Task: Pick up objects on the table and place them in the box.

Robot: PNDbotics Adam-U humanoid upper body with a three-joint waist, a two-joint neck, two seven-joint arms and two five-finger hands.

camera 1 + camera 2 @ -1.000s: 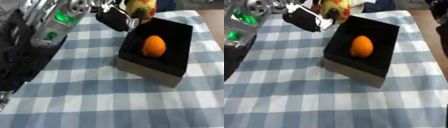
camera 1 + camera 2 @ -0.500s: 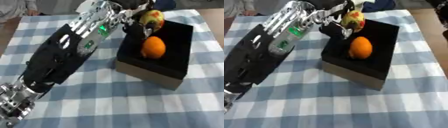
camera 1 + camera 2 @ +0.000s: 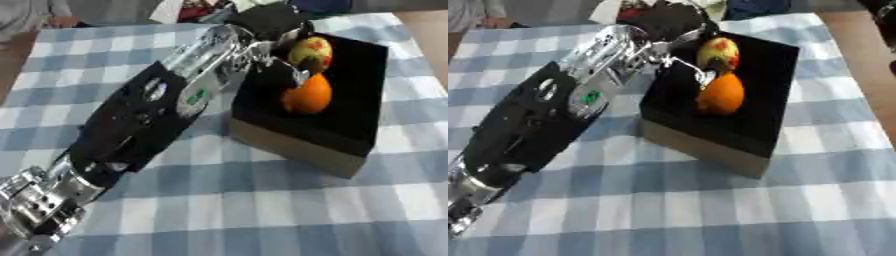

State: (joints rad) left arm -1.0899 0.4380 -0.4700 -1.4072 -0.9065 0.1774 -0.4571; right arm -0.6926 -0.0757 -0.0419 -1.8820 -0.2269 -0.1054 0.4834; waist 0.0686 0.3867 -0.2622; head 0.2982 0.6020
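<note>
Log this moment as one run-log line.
left hand: over box, fingers curled round yellow-red fruit | orange: inside black box | right hand: partly in view at top right edge | step: release pending

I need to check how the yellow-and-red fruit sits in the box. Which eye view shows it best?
The left eye view: the yellow-and-red fruit shows, partly covered, above the orange in the black box, at the left hand. The right eye view shows almost the same, slightly less of it.
</note>
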